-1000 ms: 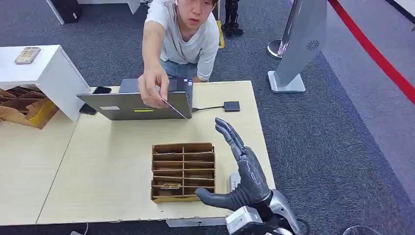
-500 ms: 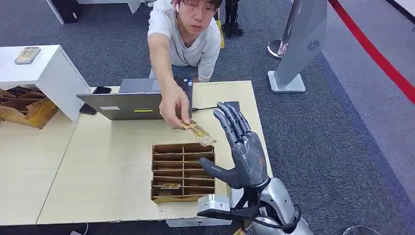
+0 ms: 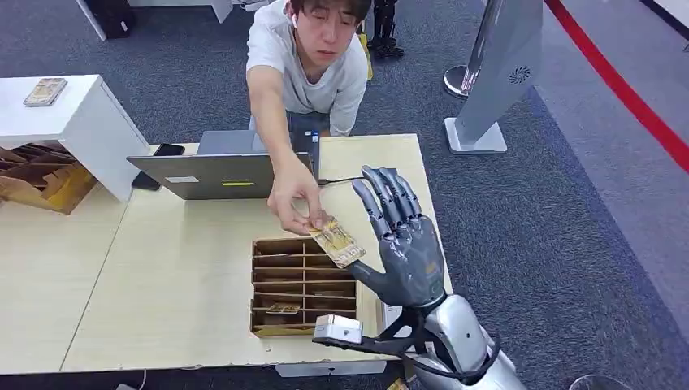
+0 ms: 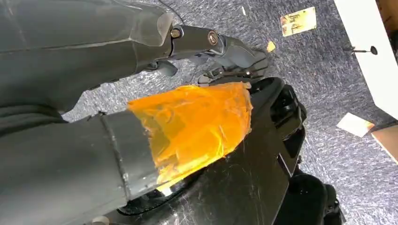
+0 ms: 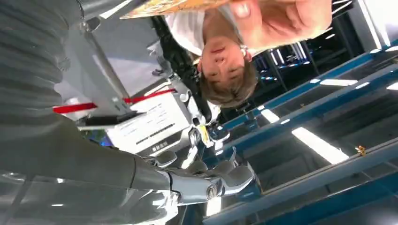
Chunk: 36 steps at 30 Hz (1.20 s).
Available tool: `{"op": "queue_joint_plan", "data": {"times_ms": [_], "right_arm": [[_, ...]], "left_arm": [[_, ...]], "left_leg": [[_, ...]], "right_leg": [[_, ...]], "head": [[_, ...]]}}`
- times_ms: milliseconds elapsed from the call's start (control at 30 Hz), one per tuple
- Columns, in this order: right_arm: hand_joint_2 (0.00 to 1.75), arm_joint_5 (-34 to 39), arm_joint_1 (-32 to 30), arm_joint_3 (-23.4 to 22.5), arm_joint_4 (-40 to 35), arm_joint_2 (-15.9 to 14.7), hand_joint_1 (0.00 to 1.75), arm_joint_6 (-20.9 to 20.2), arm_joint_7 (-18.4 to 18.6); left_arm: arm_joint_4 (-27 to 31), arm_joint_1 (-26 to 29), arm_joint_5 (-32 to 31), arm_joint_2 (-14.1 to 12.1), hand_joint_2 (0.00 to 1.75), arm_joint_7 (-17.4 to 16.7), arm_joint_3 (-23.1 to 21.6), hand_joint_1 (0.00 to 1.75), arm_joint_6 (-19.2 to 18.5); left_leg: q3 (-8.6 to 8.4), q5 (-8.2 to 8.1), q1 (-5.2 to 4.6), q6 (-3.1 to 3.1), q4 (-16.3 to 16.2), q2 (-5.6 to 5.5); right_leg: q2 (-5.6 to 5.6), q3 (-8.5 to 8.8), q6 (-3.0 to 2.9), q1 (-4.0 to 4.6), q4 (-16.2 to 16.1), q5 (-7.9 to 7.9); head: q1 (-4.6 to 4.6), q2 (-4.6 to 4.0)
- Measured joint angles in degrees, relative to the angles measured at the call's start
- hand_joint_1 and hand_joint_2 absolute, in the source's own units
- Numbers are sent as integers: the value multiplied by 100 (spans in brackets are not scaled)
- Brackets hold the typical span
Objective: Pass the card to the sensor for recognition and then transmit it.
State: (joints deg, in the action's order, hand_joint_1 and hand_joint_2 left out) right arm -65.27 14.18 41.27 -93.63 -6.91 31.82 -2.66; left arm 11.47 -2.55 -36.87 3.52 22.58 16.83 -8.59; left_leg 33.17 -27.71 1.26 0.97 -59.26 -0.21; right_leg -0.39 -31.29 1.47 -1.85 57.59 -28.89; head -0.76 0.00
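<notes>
A: What does the divided tray (image 3: 304, 284) on the worktop (image 3: 162, 268) hold?
B: One small card in a lower left slot.

A: And the card (image 3: 337, 241)?
B: Held by the person's hand (image 3: 294, 197) above the tray, long axis slanting toward the right hand (image 3: 404, 244), whose fingers (image 3: 388, 197) spread wide, empty.

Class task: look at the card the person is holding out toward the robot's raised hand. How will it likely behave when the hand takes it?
The card probably stays fairly stiff: pinched at one end by the person's hand, it juts out flat without drooping. It looks thin and light, so it may slip when the open right hand takes it.
</notes>
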Motion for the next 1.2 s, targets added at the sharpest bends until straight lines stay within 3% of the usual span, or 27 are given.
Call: {"op": "queue_joint_plan", "data": {"times_ms": [100, 133, 167, 200, 900, 1200], "right_arm": [[175, -129, -11, -4, 44, 0, 0, 44, 50], [175, -144, -18, -7, 54, 0, 14, 46, 70], [175, -157, -26, -7, 65, 0, 140, 46, 74], [175, -175, -35, -7, 70, 0, 173, 46, 85], [175, -111, -134, -17, 72, 0, 175, 28, 103], [175, 419, -221, -17, 63, 0, 175, -100, -94]], "left_arm": [[0, 0, -7, 0, 0, -4, -2, 0, 0], [0, 0, -9, 0, 0, -4, -2, 0, 0], [0, 0, -11, 0, 0, -4, -2, 0, 0], [0, 0, -13, 0, 0, -4, -2, 0, 0], [0, 1, -59, -2, 0, -7, -9, 0, -4], [0, 3, -61, 0, 0, -7, -9, 0, -7]], "left_leg": [[0, 0, 0, 0, 0, 0], [0, 0, 0, 0, 0, 0], [0, 0, 0, 0, 0, 0], [0, 0, 0, 0, 0, 0], [0, 0, 0, 0, 0, 0], [0, 0, 0, 0, 0, 0]], "right_leg": [[0, 0, 0, 0, 0, 0], [0, 0, 0, 0, 0, 0], [0, -1, 0, 0, 0, 0], [0, -1, 0, 0, 0, 0], [0, 0, 0, 0, 0, 0], [0, 0, 0, 0, 0, 0]], "head": [[0, 0], [0, 0], [0, 0], [0, 0], [0, 0], [0, 0]]}}
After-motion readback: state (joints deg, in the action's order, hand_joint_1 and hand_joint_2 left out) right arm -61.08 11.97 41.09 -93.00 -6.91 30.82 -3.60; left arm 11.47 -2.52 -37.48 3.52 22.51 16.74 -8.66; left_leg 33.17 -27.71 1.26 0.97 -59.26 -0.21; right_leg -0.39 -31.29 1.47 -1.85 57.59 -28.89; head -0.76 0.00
